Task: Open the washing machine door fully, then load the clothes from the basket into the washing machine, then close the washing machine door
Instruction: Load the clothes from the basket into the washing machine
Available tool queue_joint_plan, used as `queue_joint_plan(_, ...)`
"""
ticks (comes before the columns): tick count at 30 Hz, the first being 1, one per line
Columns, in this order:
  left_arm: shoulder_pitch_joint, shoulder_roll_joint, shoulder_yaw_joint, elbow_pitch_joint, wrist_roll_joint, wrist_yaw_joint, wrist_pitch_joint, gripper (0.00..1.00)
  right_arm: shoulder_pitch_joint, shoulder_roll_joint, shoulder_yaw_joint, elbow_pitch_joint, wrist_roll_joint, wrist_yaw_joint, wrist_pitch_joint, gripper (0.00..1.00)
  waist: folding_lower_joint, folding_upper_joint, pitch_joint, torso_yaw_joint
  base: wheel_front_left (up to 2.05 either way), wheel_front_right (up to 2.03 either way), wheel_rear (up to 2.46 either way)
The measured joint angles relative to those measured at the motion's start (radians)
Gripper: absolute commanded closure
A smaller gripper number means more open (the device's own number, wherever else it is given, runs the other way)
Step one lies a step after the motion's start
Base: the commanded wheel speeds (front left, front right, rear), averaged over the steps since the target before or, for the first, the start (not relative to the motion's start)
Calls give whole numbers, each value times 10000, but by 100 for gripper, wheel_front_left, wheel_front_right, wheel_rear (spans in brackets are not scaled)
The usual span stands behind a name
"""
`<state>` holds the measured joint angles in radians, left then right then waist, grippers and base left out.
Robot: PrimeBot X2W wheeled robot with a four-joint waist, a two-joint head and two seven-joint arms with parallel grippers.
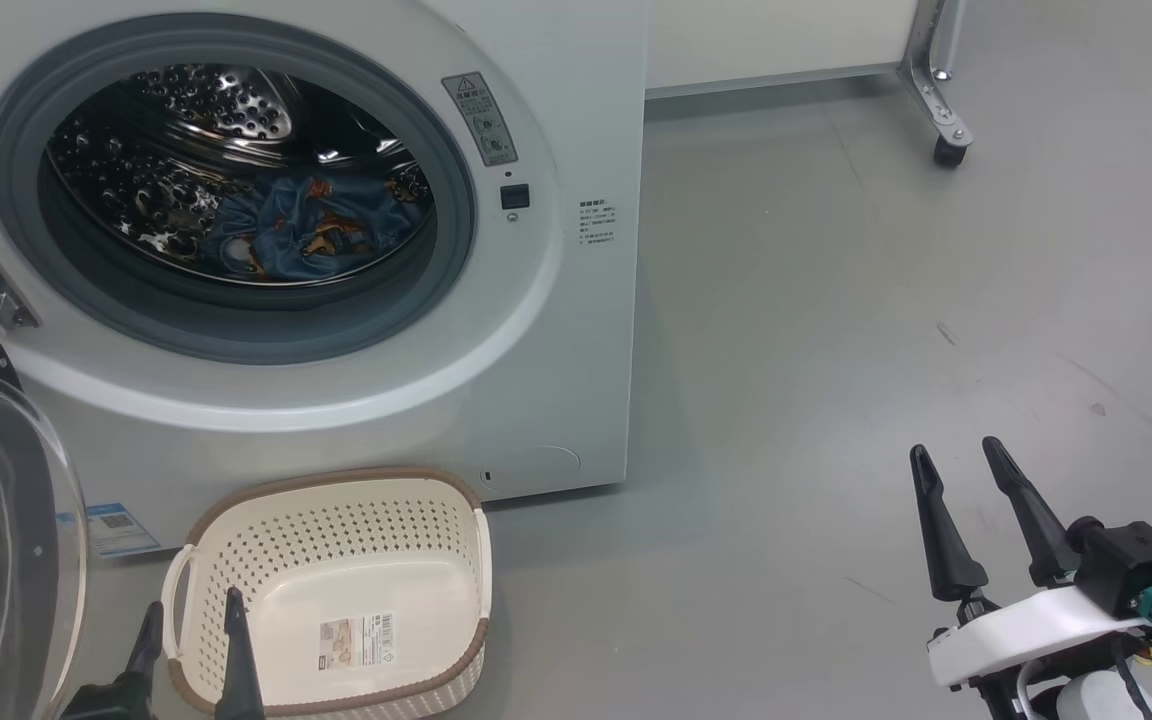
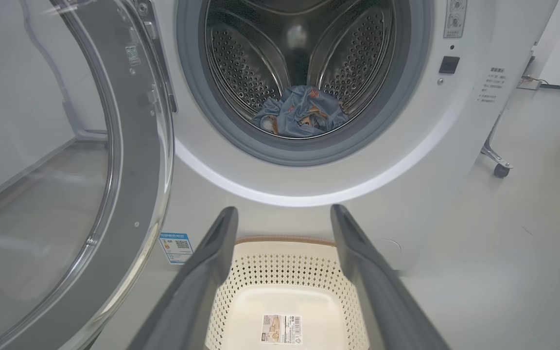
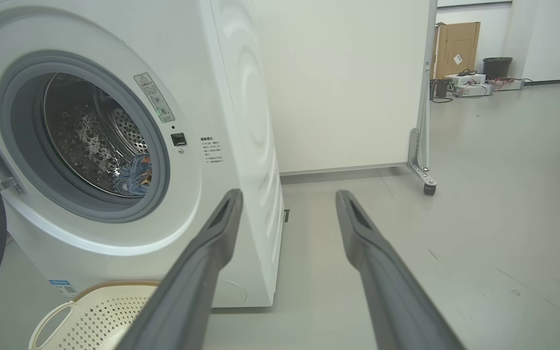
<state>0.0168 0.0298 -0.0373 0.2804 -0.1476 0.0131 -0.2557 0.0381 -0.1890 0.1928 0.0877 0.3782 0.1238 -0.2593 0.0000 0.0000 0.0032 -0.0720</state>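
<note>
While both tools stand wide open, holding nothing, left tool (image 1: 192, 605) hangs by the basket's (image 1: 336, 478) near rim; barcode sticker (image 1: 357, 640) inside, print unreadable. Right tool (image 1: 956, 450) well off right, over floor. Door (image 1: 6, 540) open left. Blue label (image 1: 116, 528) low on washer (image 1: 576, 350), unreadable. Clothes (image 1: 316, 235) in drum, far beyond both tools.

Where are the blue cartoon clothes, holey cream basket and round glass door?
Blue cartoon clothes (image 2: 302, 114), left wrist view, crumpled middle.
Holey cream basket (image 1: 336, 520), head view, back wall.
Round glass door (image 2: 139, 146), left wrist view, dark ring.
</note>
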Motion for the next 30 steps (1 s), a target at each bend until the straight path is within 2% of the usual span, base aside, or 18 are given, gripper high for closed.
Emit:
queue_joint_plan(5, 206, 12, -140, -337, 0, 159, 0, 0, 38, -2, -42, 0, -2, 0, 0, 0, 0, 0, -52, 12, 0, 0, 0)
queue_joint_plan(30, 1011, 36, -508, -1296, 0, 426, 0, 0, 408, 2, -94, 293, -2, 0, 0, 0, 0, 0, -217, 182, 0, 0, 0)
